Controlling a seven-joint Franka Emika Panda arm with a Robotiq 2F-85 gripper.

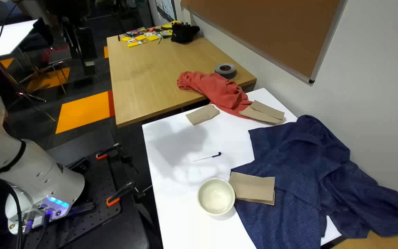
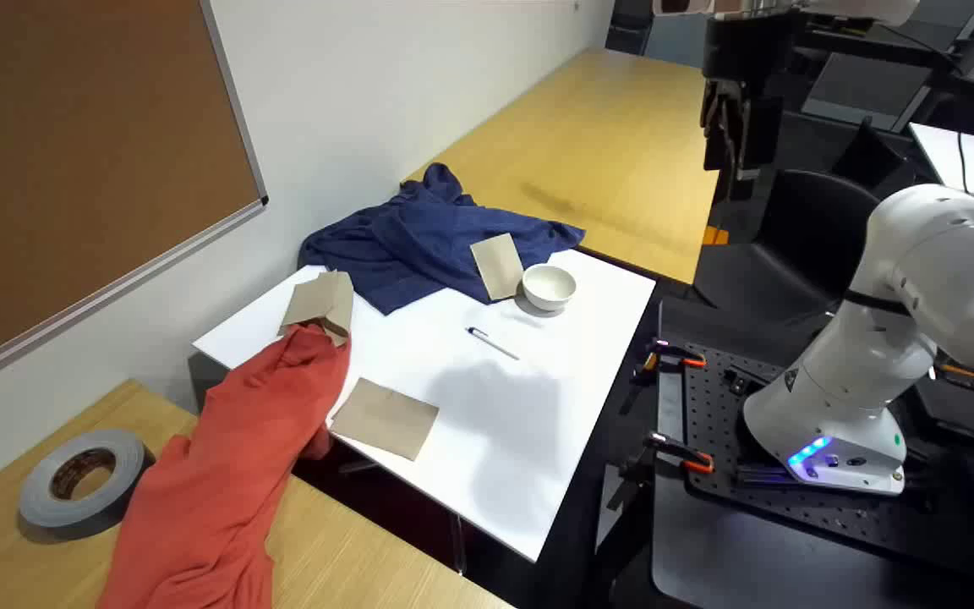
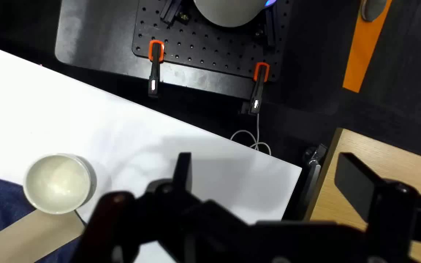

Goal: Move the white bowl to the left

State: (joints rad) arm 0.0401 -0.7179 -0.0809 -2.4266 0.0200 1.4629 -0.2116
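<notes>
"Where's the white bowl (image 1: 216, 196)?"

"Upright on the white desk (image 1: 174, 221), set back from the robot-side edge, just beside some brown paper (image 1: 254, 187)."

"And the pincer (image 3: 263, 171)?"

"Jaws spread wide, well apart from the bowl. In the wrist view they frame a robot-side desk corner; the bowl lies toward that edge's opposite end."
</notes>
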